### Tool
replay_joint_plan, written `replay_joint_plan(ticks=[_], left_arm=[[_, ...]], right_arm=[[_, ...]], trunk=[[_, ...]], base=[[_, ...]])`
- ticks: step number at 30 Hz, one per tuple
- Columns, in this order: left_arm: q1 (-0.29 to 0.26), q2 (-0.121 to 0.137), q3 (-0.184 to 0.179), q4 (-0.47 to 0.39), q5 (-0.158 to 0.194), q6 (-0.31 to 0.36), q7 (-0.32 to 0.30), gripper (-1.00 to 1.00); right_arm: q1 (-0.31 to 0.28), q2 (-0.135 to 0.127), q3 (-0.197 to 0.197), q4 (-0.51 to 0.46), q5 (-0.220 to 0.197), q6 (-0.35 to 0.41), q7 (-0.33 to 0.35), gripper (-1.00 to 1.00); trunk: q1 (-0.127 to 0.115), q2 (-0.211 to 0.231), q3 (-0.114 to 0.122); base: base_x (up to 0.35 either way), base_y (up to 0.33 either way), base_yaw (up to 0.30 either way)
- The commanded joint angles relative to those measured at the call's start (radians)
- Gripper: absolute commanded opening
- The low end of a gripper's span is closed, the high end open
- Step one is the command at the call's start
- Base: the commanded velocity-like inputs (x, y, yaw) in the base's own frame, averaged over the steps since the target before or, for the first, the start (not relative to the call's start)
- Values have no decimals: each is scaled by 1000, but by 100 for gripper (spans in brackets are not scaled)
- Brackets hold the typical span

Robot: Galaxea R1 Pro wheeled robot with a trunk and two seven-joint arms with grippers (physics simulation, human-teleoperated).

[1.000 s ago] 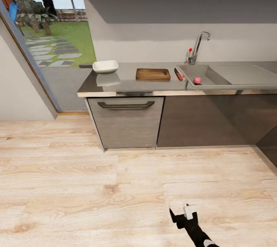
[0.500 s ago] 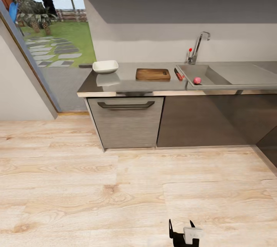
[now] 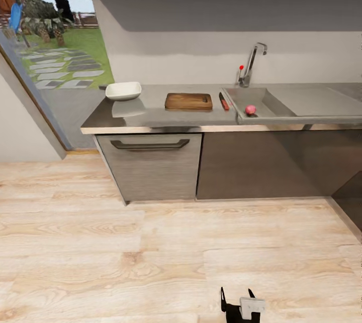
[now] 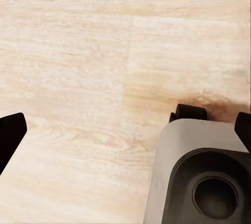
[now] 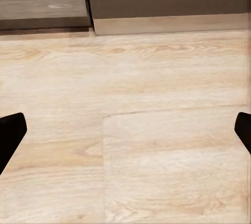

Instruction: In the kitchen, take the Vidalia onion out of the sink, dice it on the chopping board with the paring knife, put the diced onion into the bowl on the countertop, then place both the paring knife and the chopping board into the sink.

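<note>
The Vidalia onion [image 3: 250, 109], a small pinkish-red ball, lies in the sink [image 3: 281, 112] near its front left corner. Left of the sink, the paring knife [image 3: 223, 101] rests on the countertop [image 3: 151, 114] beside the brown chopping board [image 3: 188, 101]. The white bowl [image 3: 123, 91] stands at the counter's left end. My right gripper [image 3: 236, 295] hangs low over the floor, far from the counter, open and empty; its fingertips [image 5: 11, 130] sit wide apart. My left gripper [image 4: 125, 130] is open over the floorboards, with nothing between its fingers.
A chrome tap [image 3: 251, 64] with a red knob rises behind the sink. Dark cabinets [image 3: 151, 165] with a bar handle sit below the counter. Wooden floor [image 3: 151, 252] stretches between me and the counter. A glass door [image 3: 50, 62] to a garden lies left. My base [image 4: 204, 177] is under the left wrist.
The right gripper drew back toward the bottom edge of the head view. The whole view has shifted since then, so the camera has moved; the counter's things keep their places.
</note>
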Motion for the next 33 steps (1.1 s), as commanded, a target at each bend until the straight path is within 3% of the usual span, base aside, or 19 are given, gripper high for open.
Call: replay_joint_plan(ticks=[1, 20, 33], left_arm=[[0, 0, 1, 0, 2, -3, 1, 100], [0, 0, 1, 0, 1, -3, 1, 100], [0, 0, 1, -1, 1, -5, 1, 100]], right_arm=[[0, 0, -3, 1, 11, -1, -8, 100], [0, 10, -3, 1, 11, -2, -11, 100], [0, 10, -3, 1, 10, -2, -10, 100]], trunk=[[0, 0, -1], [0, 0, 0], [0, 0, 19]], base=[[93, -299, 0], [8, -324, 0], [0, -27, 0]])
